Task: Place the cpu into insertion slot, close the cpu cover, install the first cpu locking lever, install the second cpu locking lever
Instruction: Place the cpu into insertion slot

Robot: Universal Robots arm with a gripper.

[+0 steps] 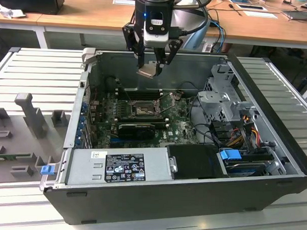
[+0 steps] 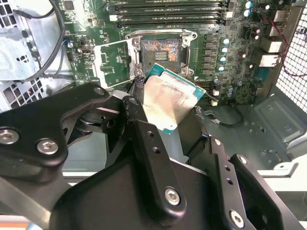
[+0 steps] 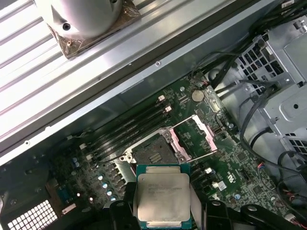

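Closest in, the gripper (image 3: 163, 207) has its black fingers (image 3: 125, 199) squeezed shut on two opposite edges of the cpu (image 3: 163, 196), so the chip's pinched between them with its silver top facing the first wrist view. In the second wrist view the cpu (image 2: 168, 100) sits a bit skewed in the grip, green edge showing. It's up in the air, not touching anything else. Below it on the green board is the insertion slot (image 3: 152, 154), empty, dark centre showing. The cpu cover (image 3: 199, 134) is flipped open and lies just beside the slot, hinged on that side. In the exterior view the gripper (image 1: 151, 69) hangs over the back part of the open computer case (image 1: 191, 202), with the cpu (image 1: 148, 70) tilted and well above the insertion slot (image 1: 142, 110), more over the memory slots (image 1: 139, 94) behind it. Nearer the exterior camera than the slot are the graphics card (image 1: 137, 129) and the power supply (image 1: 119, 167). The case sits on a grooved metal table (image 1: 39, 70), with a wooden desk (image 1: 71, 13) behind.
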